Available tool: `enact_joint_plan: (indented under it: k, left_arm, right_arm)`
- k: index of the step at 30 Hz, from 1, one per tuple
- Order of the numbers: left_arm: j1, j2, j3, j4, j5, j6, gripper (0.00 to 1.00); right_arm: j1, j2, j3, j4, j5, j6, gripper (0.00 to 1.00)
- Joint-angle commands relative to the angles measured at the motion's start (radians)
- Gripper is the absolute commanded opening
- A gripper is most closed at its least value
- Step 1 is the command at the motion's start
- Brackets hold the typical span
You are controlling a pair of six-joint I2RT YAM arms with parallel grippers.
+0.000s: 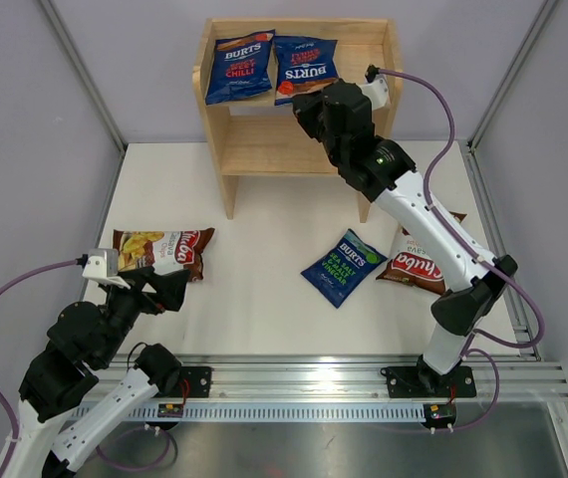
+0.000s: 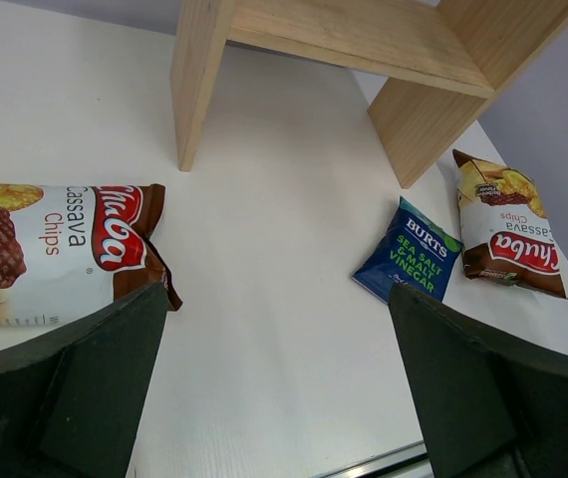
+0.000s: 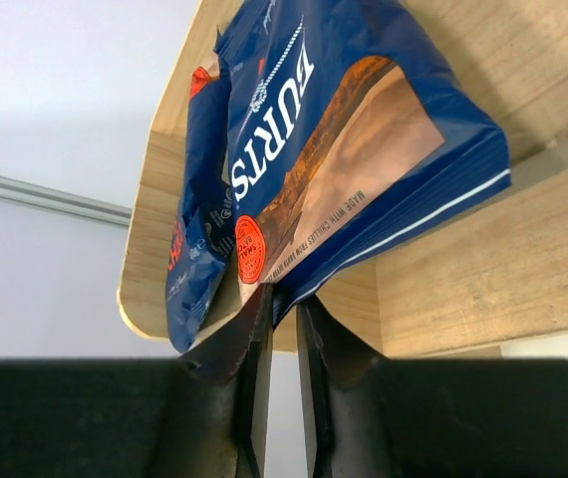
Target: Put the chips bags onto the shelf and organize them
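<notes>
Closest in, our left gripper [image 2: 276,304] hung high over the table [image 1: 254,309] with its fingers wide apart and nothing between them. It sat well above and short of the left Chuba bag [image 1: 164,251], which lay flat, logo up. We figured that was a line-up for grabbing that one next, but that's only our guess.

Further in, the green-lettered BURTS bag [image 1: 342,266] and the right Chuba bag [image 1: 426,267] lay flat just beside each other near the shelf's right leg. So three of the five weren't shelved yet.

At the back, the shelf [image 1: 264,139] had two bags on its top tier, the Sweet Chilli BURTS bag [image 1: 241,67] and the second BURTS bag [image 1: 305,66] right next to it. We couldn't tell whether they leaned on the raised back or lay flat.

Our right gripper [image 3: 282,339] was pinched onto the second bag's lower edge, fingers nearly together with the foil between them. Gripping by the hem made sense to us, since it let the bag go in face-out alongside its neighbour without shoving it.
</notes>
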Motion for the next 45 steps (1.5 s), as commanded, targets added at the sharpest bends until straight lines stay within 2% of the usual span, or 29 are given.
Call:
enact_joint_plan:
  k: [1, 13, 17, 21, 23, 25, 32, 35, 36, 38, 39, 40, 42, 43, 45]
  left_arm:
    - [0.001, -0.013, -0.004, 0.029, -0.008, 0.003, 0.96]
    - [0.001, -0.017, -0.006, 0.027, -0.009, 0.003, 0.96]
    - [0.001, -0.017, -0.006, 0.03, -0.008, 0.001, 0.96]
    - [0.001, -0.013, -0.006, 0.03, -0.006, 0.003, 0.96]
    - [0.001, -0.013, -0.006, 0.03, -0.006, 0.003, 0.96]
    - [0.001, -0.01, -0.006, 0.032, -0.008, 0.001, 0.96]
    - [0.001, 0.0, -0.003, 0.026, -0.025, -0.003, 0.96]
    - [0.001, 0.009, 0.005, 0.018, -0.048, -0.012, 0.98]
    - [0.001, 0.012, 0.007, 0.016, -0.052, -0.015, 0.99]
    - [0.001, 0.03, 0.016, 0.012, -0.052, -0.019, 0.99]
    - [0.001, 0.045, 0.022, 0.006, -0.049, -0.026, 0.99]
    - [0.001, 0.079, 0.03, -0.002, -0.026, -0.041, 0.99]
    - [0.001, 0.122, 0.027, 0.033, 0.029, -0.078, 0.99]
    - [0.001, 0.171, 0.016, 0.061, 0.114, -0.084, 0.99]
    - [0.001, 0.223, -0.025, 0.166, 0.193, -0.103, 0.99]
  right_arm:
    - [-0.008, 0.026, 0.083, 0.01, 0.0, -0.022, 0.22]
    - [-0.019, 0.164, 0.267, -0.072, 0.016, -0.048, 0.2]
    - [-0.023, 0.161, 0.266, -0.074, 0.019, -0.054, 0.24]
    - [-0.023, 0.118, 0.212, -0.036, 0.006, -0.055, 0.38]
    - [-0.023, 0.075, 0.163, -0.019, -0.001, -0.059, 0.52]
    - [-0.023, 0.031, 0.119, -0.007, -0.003, -0.062, 0.59]
    - [-0.023, -0.104, -0.045, 0.032, -0.021, -0.08, 0.7]
    - [-0.023, -0.158, -0.105, 0.046, -0.044, -0.096, 0.71]
    - [-0.025, -0.175, -0.122, 0.068, -0.087, -0.129, 0.72]
    - [-0.023, -0.239, -0.185, 0.098, -0.148, -0.233, 0.84]
    - [-0.023, -0.282, -0.215, 0.104, -0.228, -0.278, 0.87]
    - [-0.025, -0.307, -0.234, 0.102, -0.282, -0.329, 0.97]
    - [-0.023, -0.385, -0.295, 0.049, -0.448, -0.468, 1.0]
    - [-0.023, -0.413, -0.321, 0.017, -0.496, -0.508, 0.99]
    - [-0.025, -0.513, -0.434, -0.084, -0.569, -0.577, 0.99]
